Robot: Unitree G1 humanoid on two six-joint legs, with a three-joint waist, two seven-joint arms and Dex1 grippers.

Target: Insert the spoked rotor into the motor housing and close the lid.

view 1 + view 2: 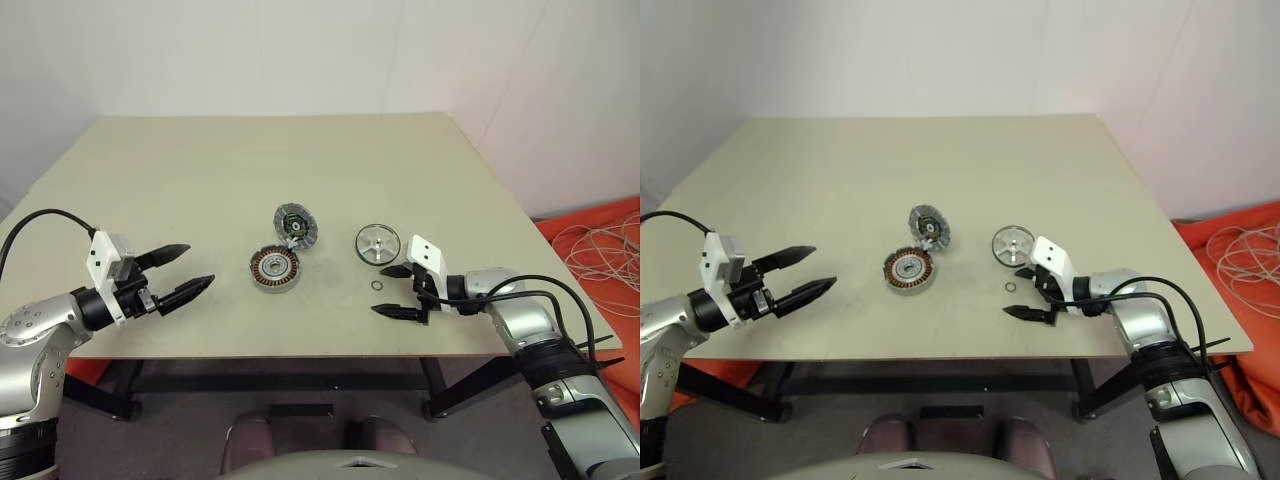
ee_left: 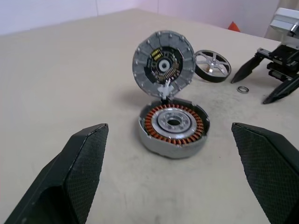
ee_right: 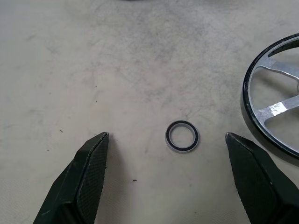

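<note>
Silver spoked rotor [image 1: 377,243] lies flat on the surface [image 1: 200,180], just beyond the right hand [image 1: 398,291], whose fingers stand apart; the left hand [image 1: 180,272], also spread, is farther off.

Robot lab, bare white walls, plain test table [image 1: 300,170], loose cables [image 1: 600,250] on floor

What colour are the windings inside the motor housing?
Copper-orange windings, clearest in the left wrist view.

Small dark ring [image 3: 182,136] flat on beige table [image 1: 200,180]; orange cloth [image 1: 600,235] on floor.
</note>
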